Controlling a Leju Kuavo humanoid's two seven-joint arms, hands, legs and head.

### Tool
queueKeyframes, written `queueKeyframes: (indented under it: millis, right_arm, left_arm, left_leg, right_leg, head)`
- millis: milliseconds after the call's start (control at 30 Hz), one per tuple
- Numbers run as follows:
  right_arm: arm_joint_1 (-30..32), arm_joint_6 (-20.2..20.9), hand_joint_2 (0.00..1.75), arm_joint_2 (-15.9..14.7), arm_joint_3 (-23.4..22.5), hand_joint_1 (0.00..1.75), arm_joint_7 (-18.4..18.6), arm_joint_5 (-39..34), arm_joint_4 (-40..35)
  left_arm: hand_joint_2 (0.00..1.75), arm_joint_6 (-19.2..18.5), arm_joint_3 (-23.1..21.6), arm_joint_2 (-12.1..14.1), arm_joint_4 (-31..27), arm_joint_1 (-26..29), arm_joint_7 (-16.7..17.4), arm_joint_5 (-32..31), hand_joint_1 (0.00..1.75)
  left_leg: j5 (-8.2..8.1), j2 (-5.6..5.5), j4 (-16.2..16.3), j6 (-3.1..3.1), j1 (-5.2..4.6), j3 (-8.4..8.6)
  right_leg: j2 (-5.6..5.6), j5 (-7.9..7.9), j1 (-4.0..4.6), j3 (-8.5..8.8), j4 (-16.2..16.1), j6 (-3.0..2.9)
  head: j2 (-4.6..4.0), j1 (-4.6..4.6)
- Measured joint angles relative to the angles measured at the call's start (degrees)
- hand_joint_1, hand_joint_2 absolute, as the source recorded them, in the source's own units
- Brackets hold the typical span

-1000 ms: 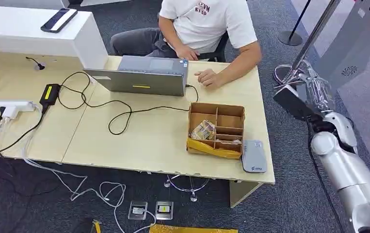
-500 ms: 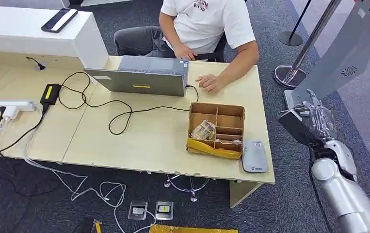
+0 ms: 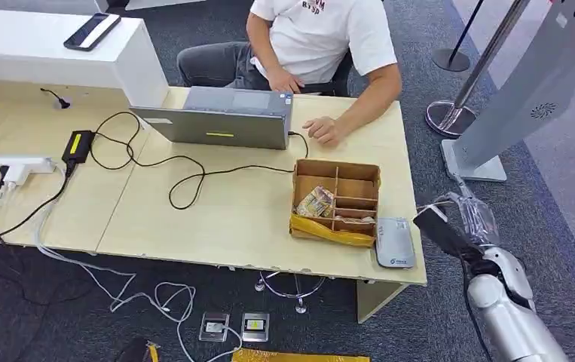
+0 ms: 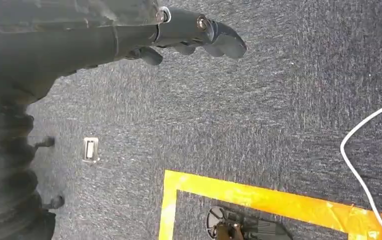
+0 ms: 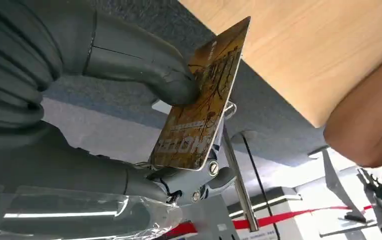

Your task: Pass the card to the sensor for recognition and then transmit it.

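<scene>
Evidently the card (image 5: 204, 100) was thin, stiff and light, with a glossy gold printed face that looked slippery; a flat pinch across its two faces, away from the edges, seemed the safest hold, since an edge grip would likely let it pivot or slide. The right hand (image 5: 128, 115) held it that way: the thick grey thumb pressed on the printed face while the darker fingers (image 5: 199, 187) backed it from behind, so the card stood tilted in the pinch. In the head view the right hand (image 3: 461, 226) hung off the right end of the surface (image 3: 224, 219), above the grey carpet and not over the wood. The grey card reader (image 3: 395, 243), presumably the sensor, lay flat near the near right corner of the surface, just right of a cardboard divider box (image 3: 337, 200), so the card was near it but not yet over it. The left hand (image 4: 194, 35) hung over carpet, its fingers loosely curled with nothing in them.

Farther back on the surface sat a grey laptop (image 3: 220, 117) with black cables trailing left to a white power strip (image 3: 13, 167). A person (image 3: 322, 38) sat at the far side, one hand resting on the wood. A grey kiosk panel (image 3: 525, 98) and stanchion base stood to the right.
</scene>
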Motion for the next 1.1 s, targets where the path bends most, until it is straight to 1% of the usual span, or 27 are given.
queueKeyframes:
  millis: [433, 800, 1000, 1100]
  right_arm:
    - [0.2, 0.2, 1.75, 1.4, 0.0, 1.75, 0.0, 0.1, 1.7]
    - [1.9, 0.6, 1.75, 2.8, 0.0, 1.75, -0.6, 0.2, 3.5]
    - [2.0, 0.3, 1.75, 3.5, 0.1, 1.75, -1.7, 0.4, 4.8]
    - [2.0, 0.8, 1.75, 3.9, 0.1, 1.75, -2.6, 0.8, 5.2]
  left_arm:
    - [1.75, 0.0, 0.0, -0.1, 0.0, 0.0, 0.2, 0.0, 0.00]
    - [1.75, -0.3, -0.2, -0.2, 0.0, 0.0, 0.3, 0.0, 0.00]
    - [1.75, -0.3, -0.2, -0.3, 0.0, 0.0, 0.3, -0.1, 0.00]
    - [1.75, -0.3, -0.2, -0.3, 0.0, 0.0, 0.3, -0.2, 0.00]
  left_leg:
    - [0.00, 0.00, 0.0, 0.00, 0.00, 0.01]
    - [0.00, 0.00, 0.0, 0.00, 0.00, 0.00]
    - [0.00, 0.00, 0.0, 0.00, 0.00, 0.00]
    - [0.00, 0.00, 0.0, 0.00, 0.00, 0.02]
  right_leg:
    - [0.01, 0.00, 0.00, 0.00, 0.0, 0.00]
    - [0.01, 0.00, 0.00, 0.00, 0.0, 0.00]
    - [0.01, 0.00, 0.00, 0.00, 0.0, 0.00]
    - [0.02, 0.00, 0.00, 0.00, 0.0, 0.00]
  head:
    - [0.02, 0.02]
    - [0.00, 0.00]
    - [0.00, 0.02]
    - [0.00, 0.00]
